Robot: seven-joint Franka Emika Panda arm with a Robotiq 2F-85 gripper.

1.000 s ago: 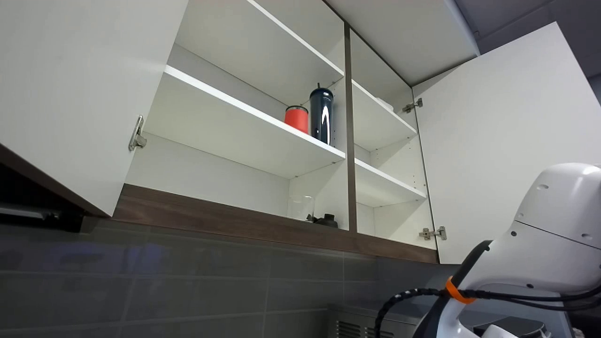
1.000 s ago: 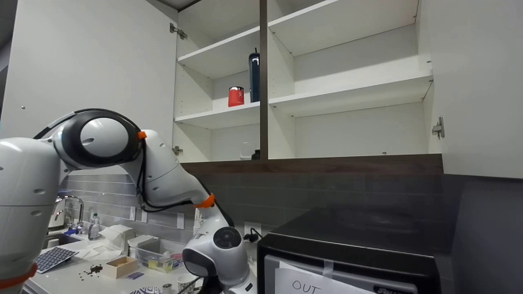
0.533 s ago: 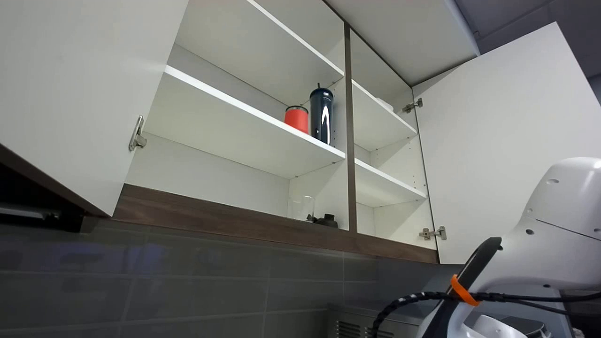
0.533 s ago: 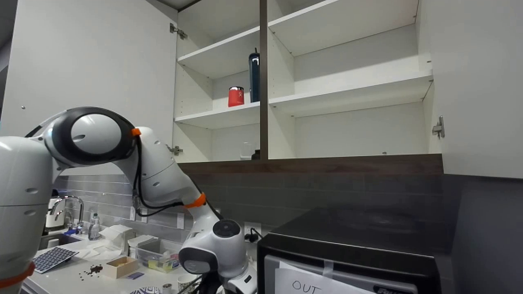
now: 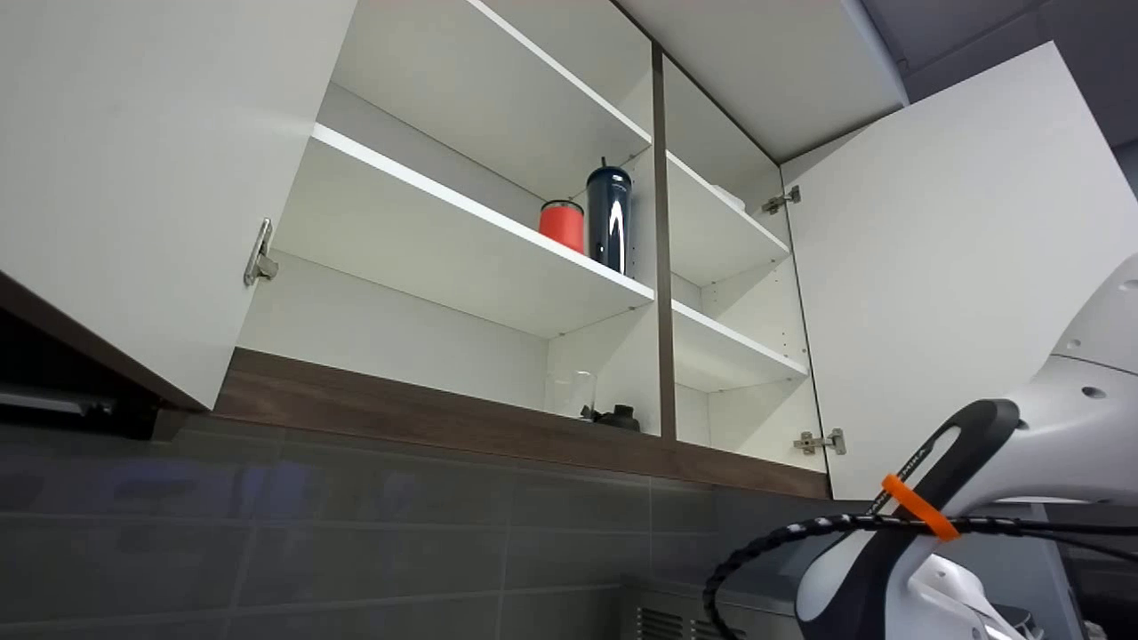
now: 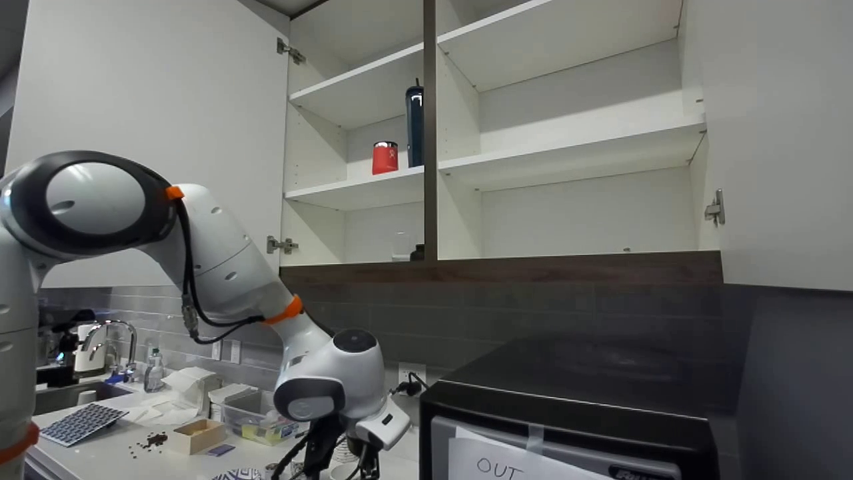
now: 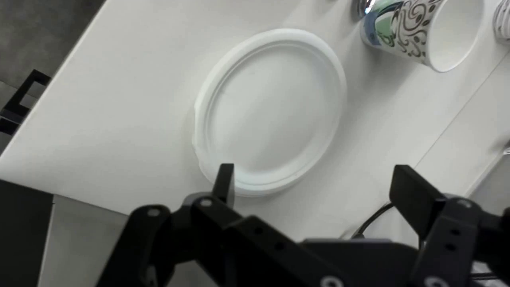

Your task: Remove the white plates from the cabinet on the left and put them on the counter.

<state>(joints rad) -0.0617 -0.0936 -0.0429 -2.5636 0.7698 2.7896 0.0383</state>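
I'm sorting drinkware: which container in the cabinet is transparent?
The clear container at the bottom; the black item beside it, red cup and dark bottle are opaque.

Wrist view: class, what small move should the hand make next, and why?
Probably lift the hand a little, clear of the plate: the plate already lies on the counter, as the task wants, and the fingers stand wide apart, gripping nothing.

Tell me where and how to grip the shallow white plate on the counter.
Grip the shallow white plate by its rim from the left in the wrist view, away from the patterned white paper cup. The plate lies flat and looks too wide to span, so the open black pincer should probably pinch the raised lip, one jaw beneath.
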